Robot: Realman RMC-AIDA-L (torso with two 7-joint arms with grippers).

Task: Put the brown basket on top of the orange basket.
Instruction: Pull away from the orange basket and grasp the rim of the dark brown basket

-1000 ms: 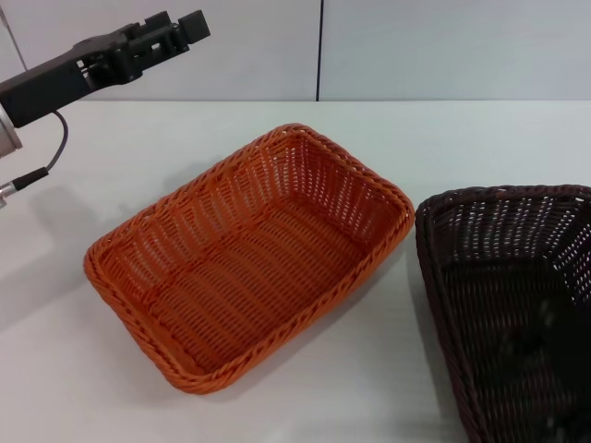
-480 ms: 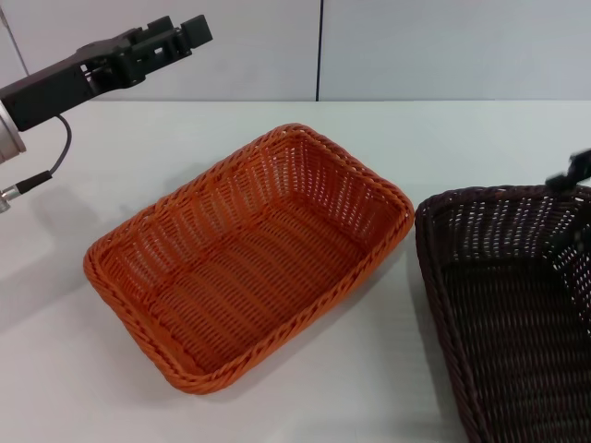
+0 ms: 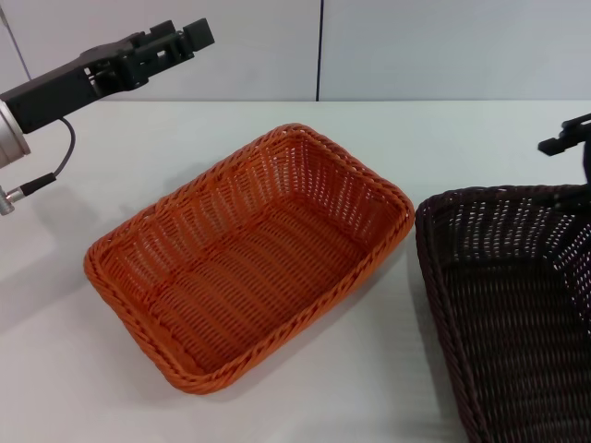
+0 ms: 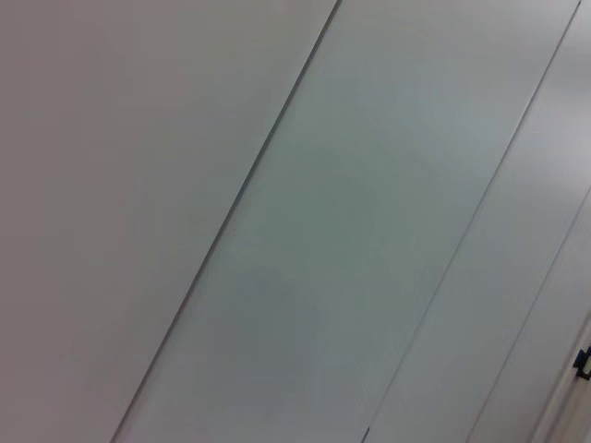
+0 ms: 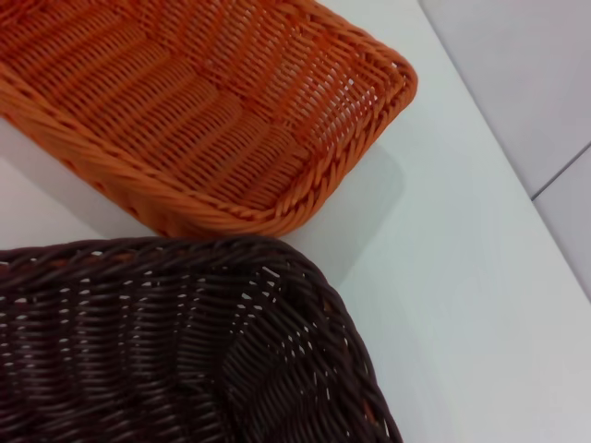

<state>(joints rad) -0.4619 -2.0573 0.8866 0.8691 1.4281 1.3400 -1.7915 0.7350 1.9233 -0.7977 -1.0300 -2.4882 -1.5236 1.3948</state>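
Work surface is a plain white table (image 3: 277,415), matte, with soft shadows under the baskets and the raised arm. Behind it stands a pale grey-white wall (image 3: 443,46) of flat panels, split by a thin dark vertical seam (image 3: 319,51); the left wrist view shows only those panels and their seams running diagonally. No brand, label or writing can be read on anything. The orange basket (image 3: 249,263) sits on the table near the centre, turned at an angle, open side up, nothing inside. The brown basket (image 3: 508,305) sits on the table to its right, cut off by the edge of the head view; the two near corners lie just beside each other, and the right wrist view shows a narrow strip of table between them. The left gripper (image 3: 175,39) is held high at the far left, above the table and well apart from both baskets; I cannot tell how its fingers stand. A dark part of the right gripper (image 3: 565,138) shows at the right edge, above the brown basket's far rim; its fingers stand part open.
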